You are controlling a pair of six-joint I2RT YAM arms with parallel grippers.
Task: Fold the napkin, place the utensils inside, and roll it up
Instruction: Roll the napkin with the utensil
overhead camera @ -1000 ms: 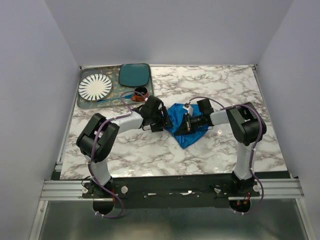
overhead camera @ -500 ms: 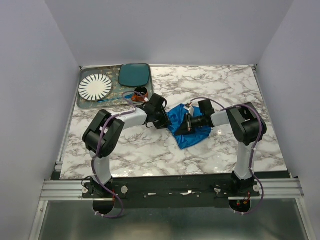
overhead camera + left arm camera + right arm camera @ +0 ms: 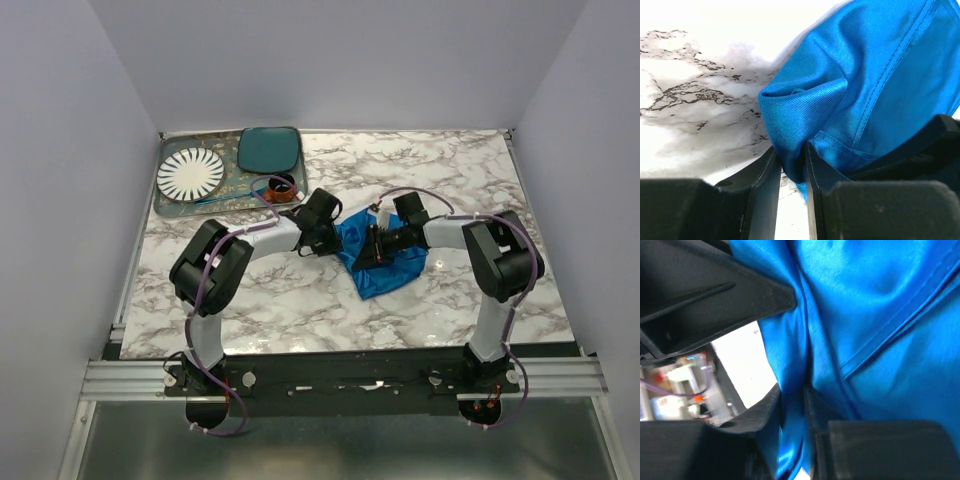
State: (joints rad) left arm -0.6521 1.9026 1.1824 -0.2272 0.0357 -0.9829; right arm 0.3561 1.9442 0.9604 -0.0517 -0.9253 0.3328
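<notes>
Though soft and crumpled, glossy blue napkin [image 3: 386,270] pinched in left gripper [image 3: 790,152], right gripper [image 3: 791,391] opening around it.

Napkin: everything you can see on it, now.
The napkin is bright blue, satiny woven cloth with a stitched hem, crumpled and partly folded, lying mid-way across the marble table. The left hand pinches a fold at one edge. Another fold runs between the fingers of the right hand, grip unclear.
</notes>
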